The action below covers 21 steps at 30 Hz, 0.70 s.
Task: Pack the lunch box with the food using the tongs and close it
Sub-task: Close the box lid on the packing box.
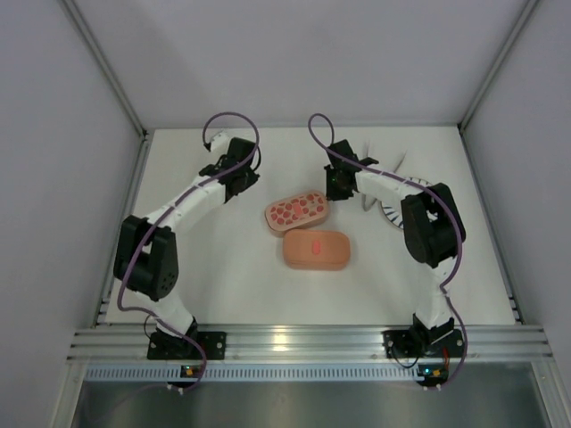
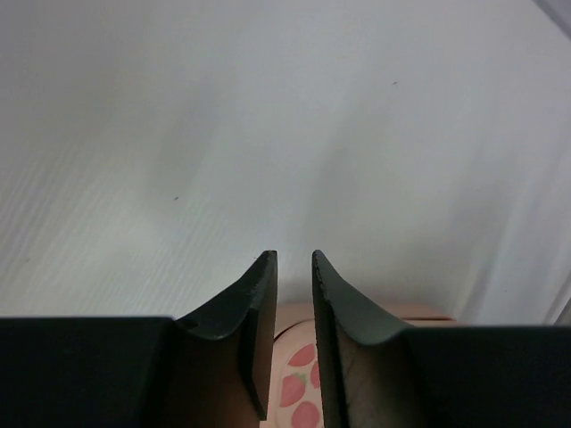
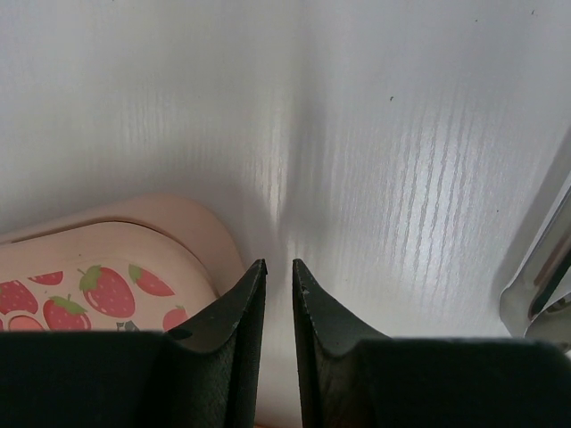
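The strawberry box (image 1: pixel 297 211) lies lid-on near the middle of the table (image 1: pixel 223 267), tilted so its right end points away from the arm bases. The plain box (image 1: pixel 317 251) sits just beside it on the near side, also lidded, with a small red mark on top. Whether the two touch cannot be told. The left claw (image 1: pixel 243 183) hangs just left of the strawberry box and a little beyond it. Its jaws stand a narrow slit apart with nothing between them. The right claw (image 1: pixel 337 187) hangs just right of the strawberry box's far end, its jaws likewise a thin gap apart and holding nothing. The top view gives both boxes whole and both arms flanking them. It also shows a striped plate (image 1: pixel 391 214) well to the right of the strawberry box, mostly hidden under the right arm. The left wrist view shows only a strip of strawberry print low between the fingers (image 2: pixel 259 312), with bare table ahead of them. The right wrist view shows the strawberry box's rounded end at lower left, beside the left finger. It shows as well what the top view barely gives: the shiny tongs (image 3: pixel 540 285) at the right edge, lying on the far side of the claw from the strawberry box and apart from the fingers.
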### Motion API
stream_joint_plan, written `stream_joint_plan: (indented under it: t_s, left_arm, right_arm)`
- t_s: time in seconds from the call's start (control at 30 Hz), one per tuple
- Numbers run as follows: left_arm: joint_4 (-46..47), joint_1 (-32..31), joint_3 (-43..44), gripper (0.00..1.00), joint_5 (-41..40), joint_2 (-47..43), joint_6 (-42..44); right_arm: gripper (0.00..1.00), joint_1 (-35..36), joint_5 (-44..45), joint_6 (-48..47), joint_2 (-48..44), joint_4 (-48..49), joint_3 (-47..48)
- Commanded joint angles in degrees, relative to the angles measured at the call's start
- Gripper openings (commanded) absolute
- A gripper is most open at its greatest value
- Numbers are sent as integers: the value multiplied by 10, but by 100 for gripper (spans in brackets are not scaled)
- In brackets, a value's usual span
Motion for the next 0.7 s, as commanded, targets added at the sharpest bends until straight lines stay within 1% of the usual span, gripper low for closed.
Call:
stream_joint_plan:
  t_s: [0.0,0.07,0.1,0.13,0.23,0.3,0.37,0.4,0.57,0.67]
  left_arm:
    - [-18,-6,-103,24,-25,-43,-28]
    - [-5,-11,-139,18,-17,-68,-34]
    - [-3,-15,-156,13,-15,-73,-42]
    - [-1,-20,-187,10,-13,-82,-46]
    - [31,-37,-242,5,-1,-89,-61]
    - [74,-40,-264,2,38,-84,-68]
    - [101,-40,-285,1,74,-77,-76]
    - [139,-39,-294,1,88,-76,-83]
    - [198,-40,-321,0,137,-56,-112]
    - [223,-40,-321,0,153,-37,-123]
  right_arm:
    - [18,1,5,-5,-2,8,22]
    - [18,0,4,-4,-1,7,24]
    - [18,0,4,-4,2,7,29]
    - [18,0,4,-4,4,5,31]
    - [18,-1,4,-3,10,3,38]
    - [18,-1,2,0,11,3,40]
    - [18,-1,1,-1,14,1,44]
    - [18,-1,0,0,16,0,46]
    - [18,-4,3,-2,21,-5,54]
    - [18,-9,5,-3,27,-12,65]
